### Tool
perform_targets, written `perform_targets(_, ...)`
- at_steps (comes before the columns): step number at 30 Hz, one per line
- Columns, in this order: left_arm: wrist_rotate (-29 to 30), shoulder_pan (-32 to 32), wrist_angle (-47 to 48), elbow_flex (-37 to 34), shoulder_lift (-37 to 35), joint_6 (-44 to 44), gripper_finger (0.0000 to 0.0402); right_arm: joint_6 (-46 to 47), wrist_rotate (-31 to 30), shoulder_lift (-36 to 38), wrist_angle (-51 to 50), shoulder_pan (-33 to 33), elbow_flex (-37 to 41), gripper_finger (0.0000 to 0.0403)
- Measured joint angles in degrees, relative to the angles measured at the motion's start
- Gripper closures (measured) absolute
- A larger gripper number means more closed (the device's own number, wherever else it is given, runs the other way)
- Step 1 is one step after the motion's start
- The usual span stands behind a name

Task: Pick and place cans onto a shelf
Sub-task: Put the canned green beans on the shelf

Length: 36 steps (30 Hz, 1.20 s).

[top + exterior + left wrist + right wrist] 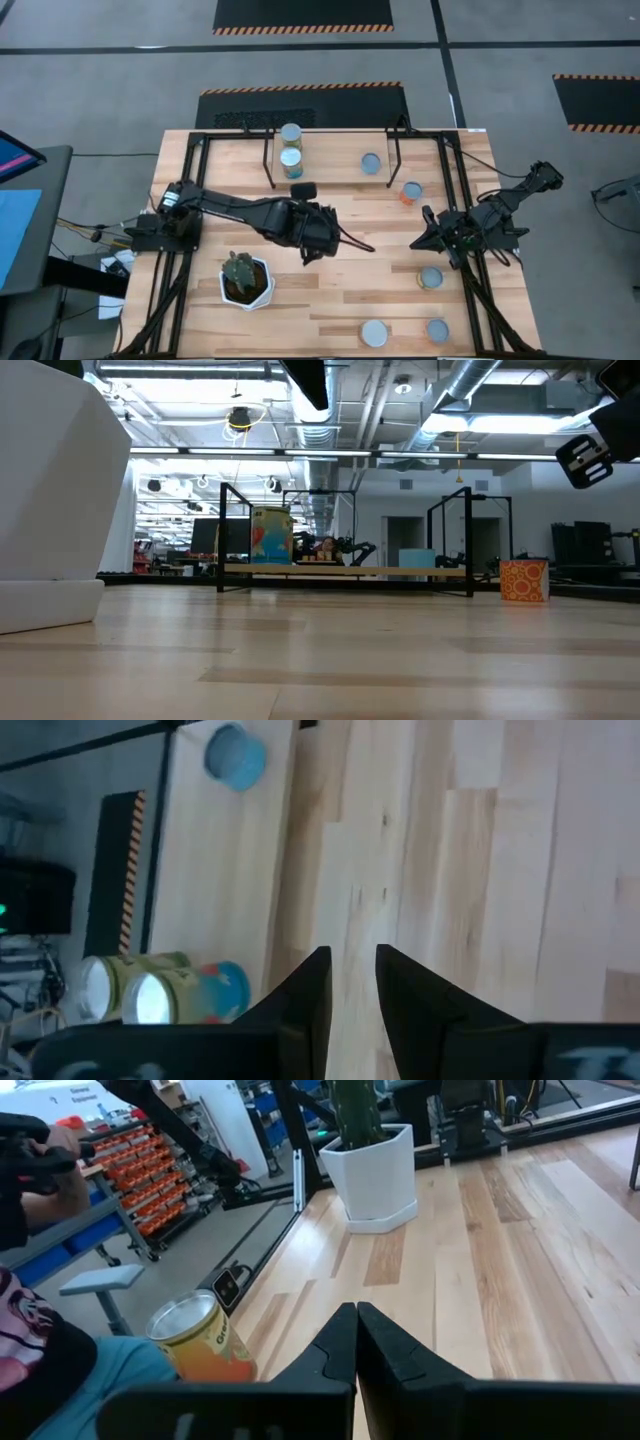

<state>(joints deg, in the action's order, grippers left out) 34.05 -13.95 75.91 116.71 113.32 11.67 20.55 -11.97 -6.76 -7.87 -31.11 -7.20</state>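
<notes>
Hanging above mid-table, the left gripper (304, 190) keeps its fingers narrowly parted and empty, the arm hiding the wood beneath. Two cans (291, 154) stand upright on the shelf (330, 160), a third (371, 162) apart. The right gripper (357, 1342), pressed closed, waits by the table's right edge.

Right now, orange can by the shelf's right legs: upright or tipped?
Upright. The orange can stands on the table, round top facing up, just off the shelf.

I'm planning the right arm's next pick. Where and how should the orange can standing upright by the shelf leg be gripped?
The orange can stands upright beside the shelf leg, so its top can be pinched from above. Probably come from above with the right gripper and close across the round label wall near the top, fingers on either side of its axis, clear of the leg.
</notes>
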Motion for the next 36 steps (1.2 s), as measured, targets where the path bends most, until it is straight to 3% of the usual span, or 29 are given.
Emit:
perform_targets(8, -7.2, 7.5, -6.2, 0.0, 0.4, -4.7, 0.0331, 0.0, 0.1, 0.0, -1.1, 0.0, 0.0, 0.0378)
perform_targets(19, -20.5, 8.7, -15.1, -0.9, 1.5, -17.4, 0.0331, 2.6, 0.1, 0.0, -3.3, 0.0, 0.0, 0.0378)
perform_targets(29, -24.1, 10.3, -18.0, -0.9, 6.3, -19.6, 0.0331, 2.5, 0.0, -1.5, -3.3, 0.0, 0.0, 0.0378)
perform_targets(36, -26.1, 11.1, -13.0, -1.2, 8.0, -17.1, 0.0331, 2.5, -0.1, -2.6, -3.0, 0.0, 0.0, 0.0378)
